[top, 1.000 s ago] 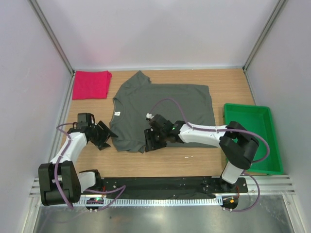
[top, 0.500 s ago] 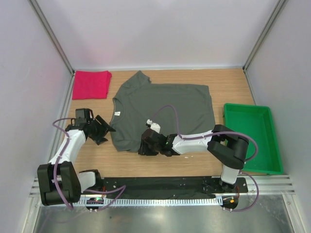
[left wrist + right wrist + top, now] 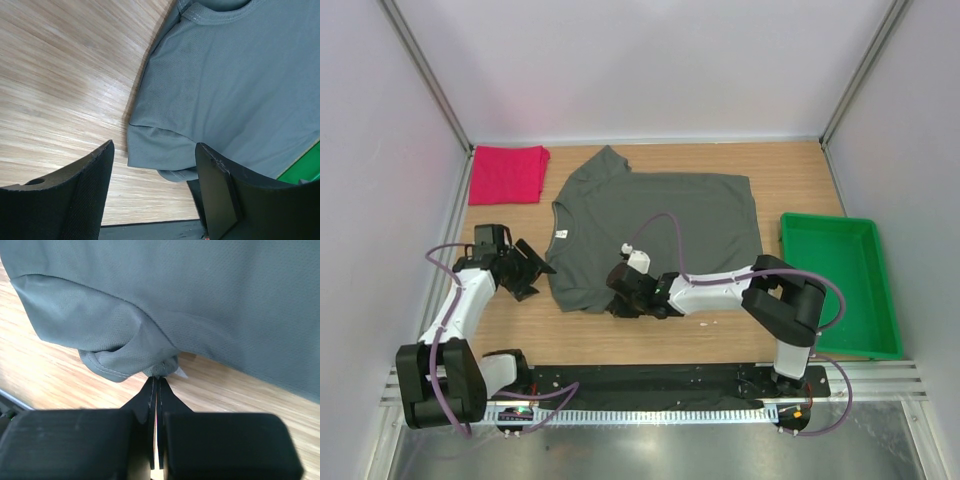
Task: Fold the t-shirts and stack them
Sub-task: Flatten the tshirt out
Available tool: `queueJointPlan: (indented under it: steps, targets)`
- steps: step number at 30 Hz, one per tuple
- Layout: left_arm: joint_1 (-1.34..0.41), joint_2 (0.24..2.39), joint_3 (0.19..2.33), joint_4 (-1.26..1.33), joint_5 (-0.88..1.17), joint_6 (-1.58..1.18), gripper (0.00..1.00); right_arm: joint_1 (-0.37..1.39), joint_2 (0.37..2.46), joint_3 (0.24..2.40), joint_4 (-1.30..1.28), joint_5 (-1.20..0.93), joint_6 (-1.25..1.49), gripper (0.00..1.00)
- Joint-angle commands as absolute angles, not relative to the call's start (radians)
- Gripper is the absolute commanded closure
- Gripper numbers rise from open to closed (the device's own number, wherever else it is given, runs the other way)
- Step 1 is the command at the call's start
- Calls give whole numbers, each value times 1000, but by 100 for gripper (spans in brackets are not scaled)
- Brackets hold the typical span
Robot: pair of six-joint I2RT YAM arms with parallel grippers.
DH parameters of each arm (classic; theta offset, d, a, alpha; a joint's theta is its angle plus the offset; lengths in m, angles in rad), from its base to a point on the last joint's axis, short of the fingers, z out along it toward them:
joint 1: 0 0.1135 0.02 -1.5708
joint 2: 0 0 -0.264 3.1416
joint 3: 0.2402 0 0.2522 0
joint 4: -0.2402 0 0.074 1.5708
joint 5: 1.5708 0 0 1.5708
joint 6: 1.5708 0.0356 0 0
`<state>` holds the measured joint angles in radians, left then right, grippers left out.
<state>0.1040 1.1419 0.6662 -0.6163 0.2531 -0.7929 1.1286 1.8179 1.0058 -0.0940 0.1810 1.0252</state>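
The dark grey-olive t-shirt (image 3: pixel 660 215) lies spread flat in the middle of the table. The pinkish-red t-shirt (image 3: pixel 507 174) sits folded at the back left corner. My right gripper (image 3: pixel 618 300) is low at the grey shirt's near left corner. In the right wrist view the gripper (image 3: pixel 158 376) is shut, its tips pinching a bunched bit of the cloth (image 3: pixel 150 357) beside the sleeve hem. My left gripper (image 3: pixel 533 276) stands open just left of the shirt. In the left wrist view that gripper (image 3: pixel 155 150) frames the sleeve (image 3: pixel 160 150), with nothing held.
A green tray (image 3: pixel 788 262) stands at the right edge of the table. Grey walls close in the left, right and back sides. Bare wood (image 3: pixel 650 335) runs between the shirt's near edge and the black rail at the arm bases.
My right gripper has slid left along the shirt's near edge and shut on the cloth there. The left gripper has drawn slightly left and back, still open.
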Motion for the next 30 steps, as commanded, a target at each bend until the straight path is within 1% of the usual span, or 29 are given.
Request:
queueJointPlan:
  steps: [1,2,5,6,8,9,11,13,18,21,24,30]
  targets:
    - [100,1121,732,-643,224,-738,33,1068,1735,1048,-170,117,975,99]
    - [100,1120,738,-646,222,-717,33,1007,1714,1042,-170,44,991,99]
    - [98,1124,755,-649,230,-681,33,907,1674,1037,-131,-141,1058,99]
    - [98,1124,756,-647,239,-673,33,853,1681,1038,-76,-290,1081,99]
    - [98,1127,755,-644,259,-658,32,813,1719,1042,-8,-435,1177,99]
    - [98,1127,752,-640,270,-646,32,783,1736,1046,67,-534,1215,99]
    - [98,1132,741,-632,328,-637,32,766,1784,1058,124,-612,1288,99]
    - [98,1131,730,-615,372,-638,32,743,1807,1071,190,-655,1324,99]
    - [89,1109,678,-543,501,-719,29,698,1880,1083,366,-669,1480,99]
    - [49,1098,661,-532,499,-764,29,667,1928,1085,480,-667,1544,99]
    - [23,1086,640,-519,505,-799,29,641,1956,1092,541,-660,1595,99]
    - [-23,1081,580,-460,488,-874,29,597,1999,1108,538,-683,1603,99]
